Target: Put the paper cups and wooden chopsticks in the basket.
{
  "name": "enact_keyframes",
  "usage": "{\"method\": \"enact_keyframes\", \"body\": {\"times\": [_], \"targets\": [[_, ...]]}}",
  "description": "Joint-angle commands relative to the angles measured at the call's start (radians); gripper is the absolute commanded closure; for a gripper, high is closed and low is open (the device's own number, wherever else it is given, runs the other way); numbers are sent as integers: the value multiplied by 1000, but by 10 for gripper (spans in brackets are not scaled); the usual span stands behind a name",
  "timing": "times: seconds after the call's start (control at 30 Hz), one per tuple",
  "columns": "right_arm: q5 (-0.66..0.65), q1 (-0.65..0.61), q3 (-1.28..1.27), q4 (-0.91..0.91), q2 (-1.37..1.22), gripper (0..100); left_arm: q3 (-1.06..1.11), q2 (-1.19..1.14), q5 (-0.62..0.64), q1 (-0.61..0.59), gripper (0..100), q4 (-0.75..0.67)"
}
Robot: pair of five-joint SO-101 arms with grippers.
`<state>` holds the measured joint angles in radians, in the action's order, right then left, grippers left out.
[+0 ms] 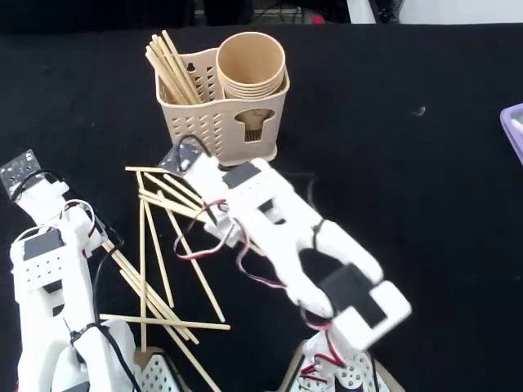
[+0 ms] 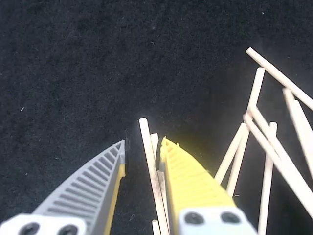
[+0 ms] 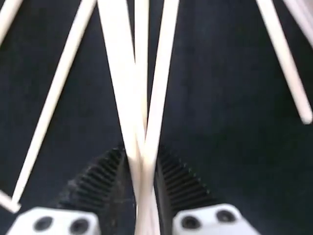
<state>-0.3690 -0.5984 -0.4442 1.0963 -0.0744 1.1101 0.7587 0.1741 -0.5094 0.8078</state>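
While the right gripper [image 3: 142, 159] pinches pale wooden chopsticks [image 3: 120, 73], the left gripper [image 2: 143, 144] stands spread around others. Tan paper cups [image 1: 250, 61] sit in the beige perforated plastic basket [image 1: 214, 124].

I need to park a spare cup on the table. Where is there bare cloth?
The widest bare cloth lies right of the basket and right arm, up to the purple object. A smaller patch lies left of the basket, beyond the left arm. Crowded: loose chopsticks cover the stretch between the arms, some in the right tool.
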Motion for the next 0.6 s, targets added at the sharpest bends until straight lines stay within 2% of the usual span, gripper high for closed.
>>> {"method": "enact_keyframes", "body": {"times": [0.0, 0.13, 0.27, 0.43, 0.57], "targets": [[-48, 21, -97, 5, 130, 987, -21, -2, 6, -15, 877, -15], [-118, 23, -237, -51, 168, 987, -21, -2, 8, -15, 877, -15], [-140, 23, -272, -68, 168, 975, -21, -2, 8, -15, 877, -15], [-84, 18, -229, -68, 168, 838, -21, -2, 8, -15, 877, -15], [-72, 18, -160, -68, 166, 841, -19, -2, 6, -15, 877, -15]]}}
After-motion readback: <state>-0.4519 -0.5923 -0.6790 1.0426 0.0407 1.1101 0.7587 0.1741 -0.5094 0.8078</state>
